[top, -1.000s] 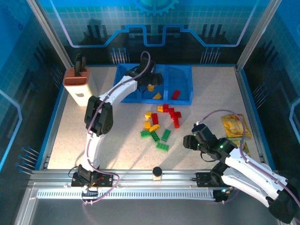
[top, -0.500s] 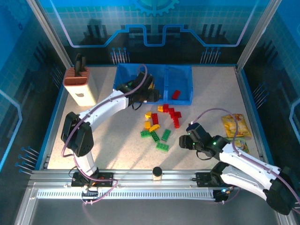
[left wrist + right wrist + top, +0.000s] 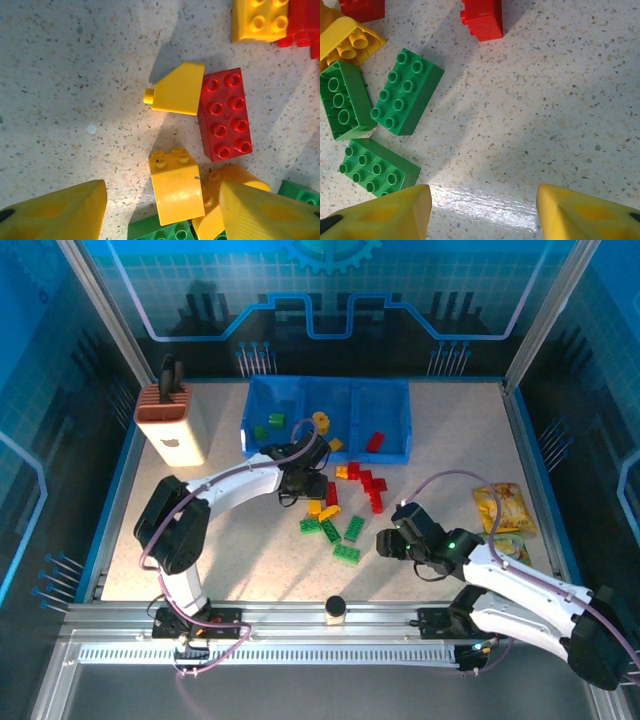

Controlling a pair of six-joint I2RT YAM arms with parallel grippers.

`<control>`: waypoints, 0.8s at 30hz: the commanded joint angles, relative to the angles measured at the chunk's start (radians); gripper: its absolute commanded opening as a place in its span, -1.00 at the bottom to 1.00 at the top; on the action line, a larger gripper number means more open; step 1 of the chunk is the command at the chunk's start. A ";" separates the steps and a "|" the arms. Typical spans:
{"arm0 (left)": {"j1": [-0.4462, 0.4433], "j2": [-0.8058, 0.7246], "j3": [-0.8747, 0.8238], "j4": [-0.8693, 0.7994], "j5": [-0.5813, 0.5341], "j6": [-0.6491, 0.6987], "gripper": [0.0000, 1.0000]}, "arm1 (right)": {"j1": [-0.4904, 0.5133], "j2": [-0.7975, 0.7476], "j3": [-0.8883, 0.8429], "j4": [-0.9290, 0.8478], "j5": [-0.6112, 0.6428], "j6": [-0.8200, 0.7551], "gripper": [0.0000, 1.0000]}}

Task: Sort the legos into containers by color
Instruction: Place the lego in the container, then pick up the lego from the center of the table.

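Loose on the speckled table (image 3: 450, 440), just in front of the see-through blue plastic tray of three bins (image 3: 408, 425): small red, green and yellow studded plastic bricks (image 3: 340, 505), with a few sorted inside, green left, yellow middle, red right. Left gripper (image 3: 162, 215) low over the pile, fingers apart and holding nothing, a small yellow brick (image 3: 176, 187) right between the tips, likely lined up for a pinch. Right gripper (image 3: 485, 210) open and empty too, bare table between the tips, three green bricks (image 3: 405, 92) just off to its left side, probably next to reach.
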 commanded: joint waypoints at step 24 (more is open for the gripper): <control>-0.039 0.142 -0.010 0.011 0.025 -0.088 0.12 | 0.018 -0.107 -0.045 -0.042 0.037 0.034 0.18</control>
